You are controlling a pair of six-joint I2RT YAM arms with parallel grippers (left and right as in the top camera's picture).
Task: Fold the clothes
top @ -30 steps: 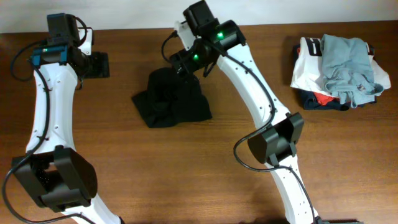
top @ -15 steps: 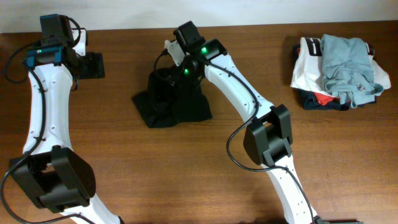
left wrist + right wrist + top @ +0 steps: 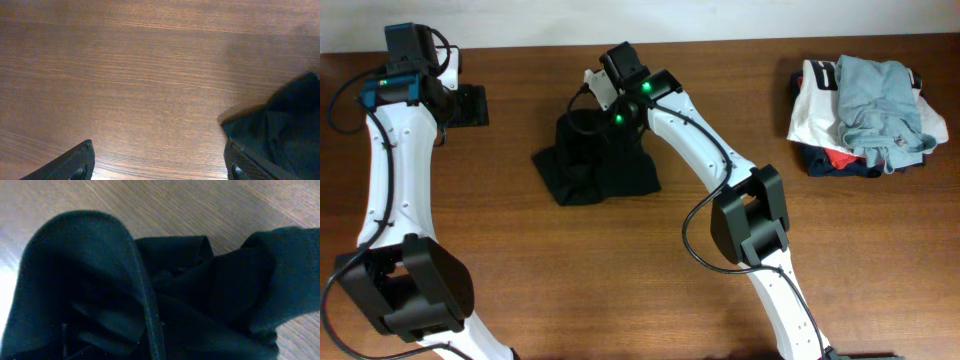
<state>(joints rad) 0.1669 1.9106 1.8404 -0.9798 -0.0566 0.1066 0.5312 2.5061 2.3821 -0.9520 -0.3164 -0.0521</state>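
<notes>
your right gripper (image 3: 592, 112) is sunk in the top (image 3: 600, 165), heaped mid-table near the far edge; jaws hidden, can't tell. left gripper (image 3: 159, 169) spread wide over bare table (image 3: 620, 290), front half open.

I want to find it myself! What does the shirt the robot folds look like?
Look at the brown wooden table, near the middle of its far edge, where the right arm reaches down. There lies a crumpled all-black top. The only other clothes are a pile at the right end, and those are light blue, white, navy and red.
</notes>
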